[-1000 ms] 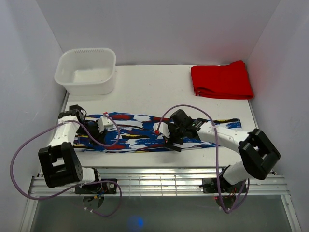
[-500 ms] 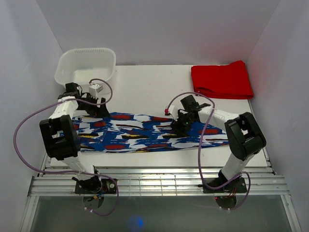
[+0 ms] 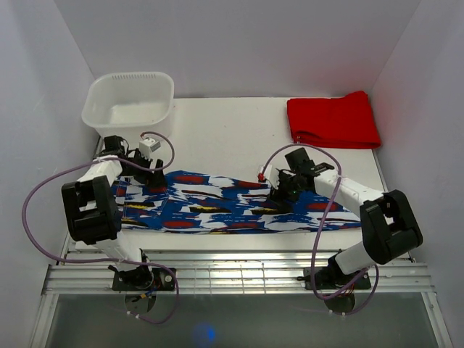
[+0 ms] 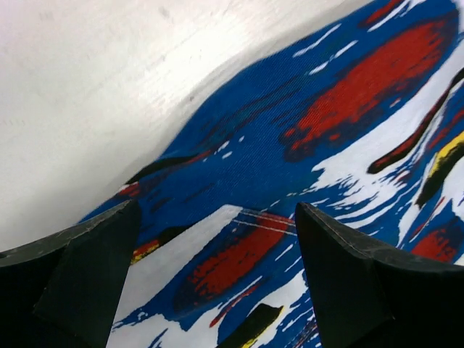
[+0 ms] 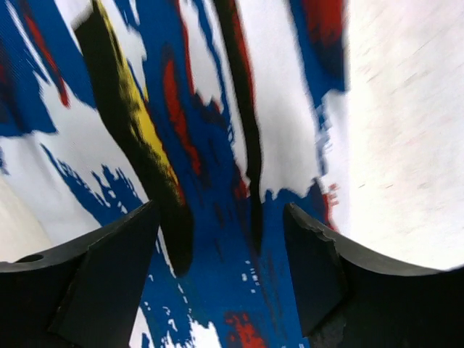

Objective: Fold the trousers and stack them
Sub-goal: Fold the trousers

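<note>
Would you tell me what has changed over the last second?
Both arms swung to the far side, then back a little. The left claw and right claw now hover open over the trousers, which seem slightly more spread. The basket and red garment stayed put.

Trousers blue, white, red print, black-yellow streaks; folded garment plain red; tub white

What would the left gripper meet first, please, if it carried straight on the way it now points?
Most likely the trousers: in the wrist view the left gripper points down at the printed fabric near its edge, jaws open with nothing between. How close it is cannot be told.
</note>
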Motion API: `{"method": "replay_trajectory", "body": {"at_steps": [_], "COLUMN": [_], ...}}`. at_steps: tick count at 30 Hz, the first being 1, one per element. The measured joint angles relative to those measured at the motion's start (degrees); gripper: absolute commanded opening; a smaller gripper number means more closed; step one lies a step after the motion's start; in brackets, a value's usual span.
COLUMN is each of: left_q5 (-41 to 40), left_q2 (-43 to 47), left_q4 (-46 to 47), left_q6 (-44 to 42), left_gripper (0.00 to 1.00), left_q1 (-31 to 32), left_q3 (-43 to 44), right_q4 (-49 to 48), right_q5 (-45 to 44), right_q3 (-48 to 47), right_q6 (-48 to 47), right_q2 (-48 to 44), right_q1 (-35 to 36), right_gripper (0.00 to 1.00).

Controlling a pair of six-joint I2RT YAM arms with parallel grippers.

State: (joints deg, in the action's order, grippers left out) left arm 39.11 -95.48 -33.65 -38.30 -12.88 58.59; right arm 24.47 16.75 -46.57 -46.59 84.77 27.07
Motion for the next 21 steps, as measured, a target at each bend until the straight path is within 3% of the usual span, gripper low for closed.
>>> {"method": "replay_trajectory", "body": {"at_steps": [3, 8, 14, 18, 21], "left_q5": [3.2, 9.0, 13.3, 13.4, 14.1], "left_q2": [0.3, -3.9, -14.5, -19.0, -19.9], "left_q4": [-0.3, 0.9, 2.8, 2.6, 1.6], "left_q6": [-0.4, 3.2, 8.9, 11.0, 11.1], "left_gripper": [0.98, 0.98, 0.75, 0.67, 0.49], "left_q1": [0.3, 2.0, 4.2, 5.9, 6.7], "left_q3": [2.3, 11.8, 16.3, 16.1, 16.0], "right_q4": [2.8, 1.4, -1.4, -3.1, -3.1], "right_q5": [3.5, 10.7, 16.0, 17.8, 18.9], "right_q3": [-6.8, -27.1, -45.7, -47.9, -47.9], "right_q6": [0.5, 5.7, 17.2, 24.8, 28.3], "right_q2": [0.0, 6.6, 22.8, 30.3, 33.2], "right_q1": [0.0, 0.3, 0.8, 0.9, 1.1], "right_gripper": [0.87, 0.89, 0.85, 0.83, 0.82]}}
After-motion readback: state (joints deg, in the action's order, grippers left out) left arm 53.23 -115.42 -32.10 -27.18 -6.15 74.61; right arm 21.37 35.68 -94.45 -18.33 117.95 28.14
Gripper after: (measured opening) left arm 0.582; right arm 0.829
